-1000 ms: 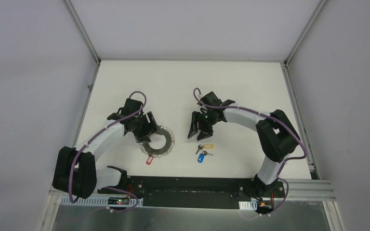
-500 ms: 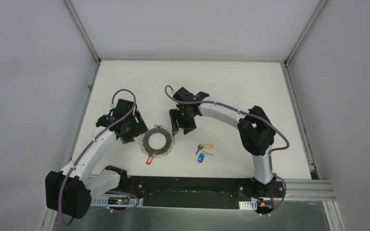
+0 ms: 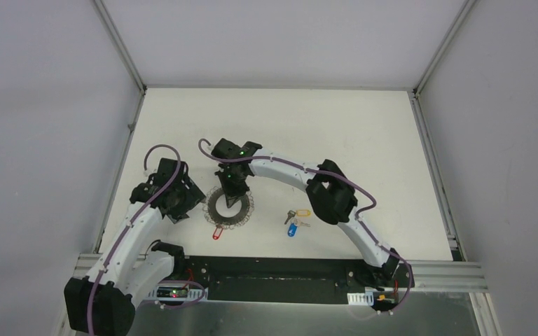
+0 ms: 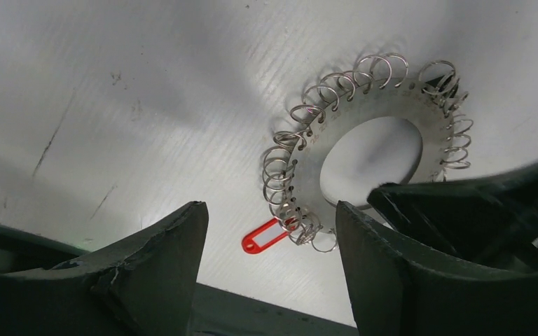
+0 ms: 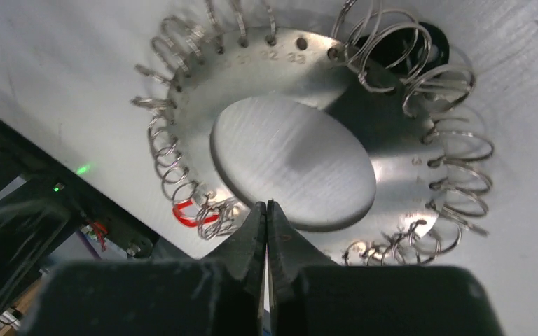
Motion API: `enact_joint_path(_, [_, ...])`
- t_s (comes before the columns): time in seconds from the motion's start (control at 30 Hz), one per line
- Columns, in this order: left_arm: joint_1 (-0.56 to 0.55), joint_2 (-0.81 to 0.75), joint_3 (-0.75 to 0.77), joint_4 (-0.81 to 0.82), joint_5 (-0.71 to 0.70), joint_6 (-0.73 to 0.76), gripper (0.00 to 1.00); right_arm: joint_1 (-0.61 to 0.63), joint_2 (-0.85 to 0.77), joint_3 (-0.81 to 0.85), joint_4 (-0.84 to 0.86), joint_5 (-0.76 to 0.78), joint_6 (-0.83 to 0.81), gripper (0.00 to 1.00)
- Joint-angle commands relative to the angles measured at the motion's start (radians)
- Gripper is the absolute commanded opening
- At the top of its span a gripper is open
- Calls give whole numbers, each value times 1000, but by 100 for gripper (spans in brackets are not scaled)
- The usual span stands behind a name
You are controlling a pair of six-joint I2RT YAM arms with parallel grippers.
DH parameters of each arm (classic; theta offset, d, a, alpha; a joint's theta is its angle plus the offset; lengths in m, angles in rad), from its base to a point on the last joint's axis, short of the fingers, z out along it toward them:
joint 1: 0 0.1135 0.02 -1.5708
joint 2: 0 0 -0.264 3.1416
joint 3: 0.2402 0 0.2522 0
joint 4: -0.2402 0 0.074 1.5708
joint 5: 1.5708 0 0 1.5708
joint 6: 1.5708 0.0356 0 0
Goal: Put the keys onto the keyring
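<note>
The keyring point(image 3: 218, 207) is a flat metal disc with a round hole and several wire loops round its rim, lying left of the table's centre; it also shows in both wrist views point(image 4: 399, 101) point(image 5: 273, 73). A red-tagged key point(image 3: 217, 233) point(image 4: 261, 236) hangs on its near side. The keys lie loose to its right: one with a yellow tag point(image 3: 303, 212), one with a blue tag point(image 3: 291, 230). My right gripper point(image 3: 234, 199) point(image 5: 266, 204) is shut on nothing, its tips over the near rim of the disc's hole. My left gripper point(image 3: 180, 203) point(image 4: 270, 210) stands open just left of the disc, empty.
My right forearm point(image 3: 287, 169) arches over the table behind the keys. A black base plate point(image 3: 273, 269) runs along the near edge. Aluminium rails point(image 3: 431, 161) and grey walls bound the white table on the left, back and right.
My right arm has swung left, from above the loose keys to over the keyring, and its jaws have shut. My left gripper has drawn back to the left, off the disc.
</note>
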Motion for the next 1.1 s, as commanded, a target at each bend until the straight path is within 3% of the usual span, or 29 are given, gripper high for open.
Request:
enact_joint_path(0.0, [9, -88, -27, 12, 11, -40, 68, 4, 72, 69, -80, 2, 38, 0])
enact_joint_path(0.3, [9, -230, -102, 86, 143, -25, 67, -18, 31, -8, -198, 168, 13, 0])
enact_joint_path(0.6, [9, -200, -111, 141, 223, 28, 65, -102, -127, -222, -198, 216, -26, 0])
enact_joint_path(0.7, [9, -184, -112, 155, 233, 48, 65, -111, -173, -255, -149, 173, -70, 1])
enact_joint_path(0.97, [9, -185, -144, 244, 359, 98, 62, -151, -259, -230, -26, -73, -101, 20])
enact_joint_path(1.07, [9, -206, -151, 268, 399, 106, 62, -177, -261, -197, 5, -118, -75, 21])
